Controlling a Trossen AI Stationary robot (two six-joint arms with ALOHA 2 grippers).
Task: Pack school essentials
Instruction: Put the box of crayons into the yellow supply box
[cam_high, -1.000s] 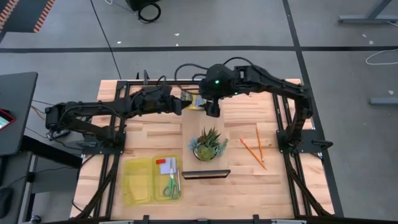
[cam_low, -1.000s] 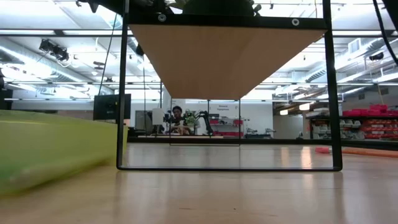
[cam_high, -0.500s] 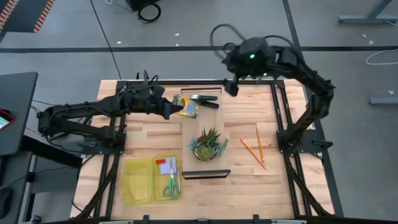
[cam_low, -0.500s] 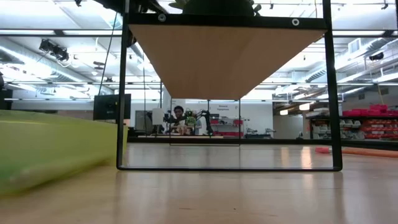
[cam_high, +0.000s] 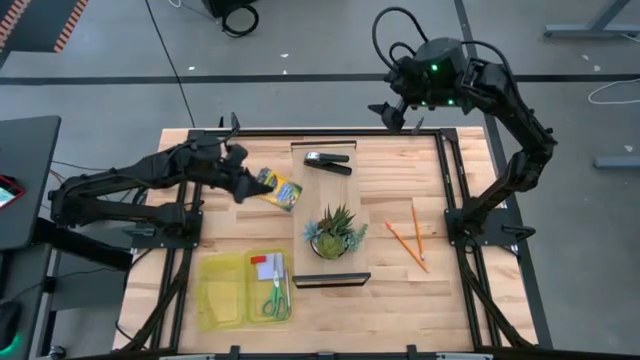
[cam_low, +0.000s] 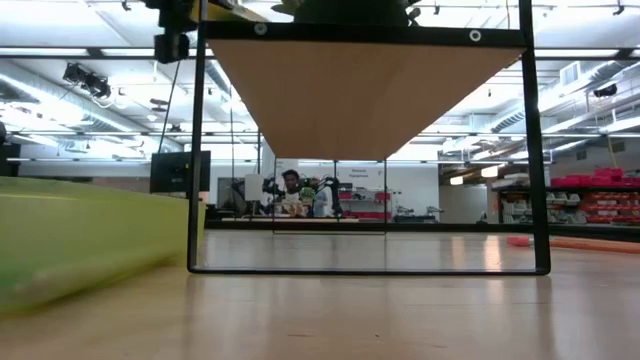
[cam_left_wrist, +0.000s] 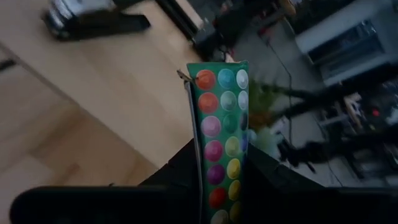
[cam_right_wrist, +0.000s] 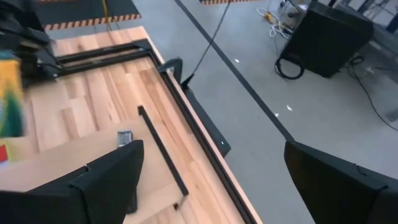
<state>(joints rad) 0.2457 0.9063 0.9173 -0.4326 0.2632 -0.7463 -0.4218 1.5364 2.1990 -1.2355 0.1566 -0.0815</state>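
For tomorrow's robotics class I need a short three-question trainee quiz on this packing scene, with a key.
1. True or false: the left gripper holds the yellow-and-green crayon box.
2. Which lies in the translucent yellow tray? A green-handled scissors B thin orange pencils C black stapler
3. The right gripper is ____.

Key: 1 true; 2 A; 3 open

Open table (cam_high: 400, 290) surface lies at 5 o'clock of the potted plant (cam_high: 335, 233). The plant and black stapler (cam_high: 328, 161) obstruct the centre strip. The yellow tray (cam_high: 222, 292) occupies the 7 o'clock corner; pencils (cam_high: 412, 238) lie at 3 o'clock.
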